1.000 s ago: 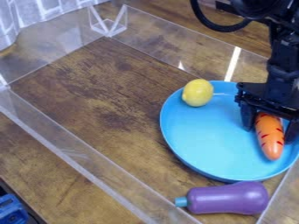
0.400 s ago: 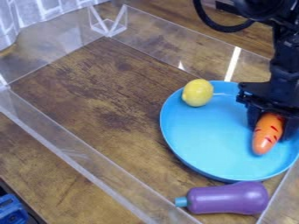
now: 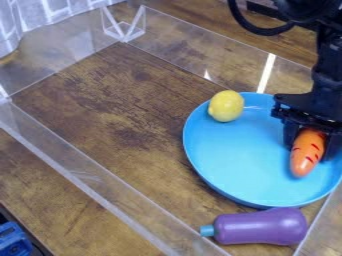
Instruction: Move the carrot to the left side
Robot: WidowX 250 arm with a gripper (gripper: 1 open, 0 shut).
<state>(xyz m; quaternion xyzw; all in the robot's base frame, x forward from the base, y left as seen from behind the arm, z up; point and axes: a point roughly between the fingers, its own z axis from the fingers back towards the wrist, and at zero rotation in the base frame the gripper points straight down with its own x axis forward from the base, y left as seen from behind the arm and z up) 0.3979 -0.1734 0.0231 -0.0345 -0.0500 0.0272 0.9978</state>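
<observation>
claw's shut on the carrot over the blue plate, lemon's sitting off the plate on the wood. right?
Not quite. The lemon is on the blue plate, at its upper-left edge, not on the wood. The camera view shows it. The rest holds: the claw is shut on the carrot over the plate.

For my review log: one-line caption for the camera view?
Gripper shut on the carrot over a blue plate, lemon beside.
</observation>
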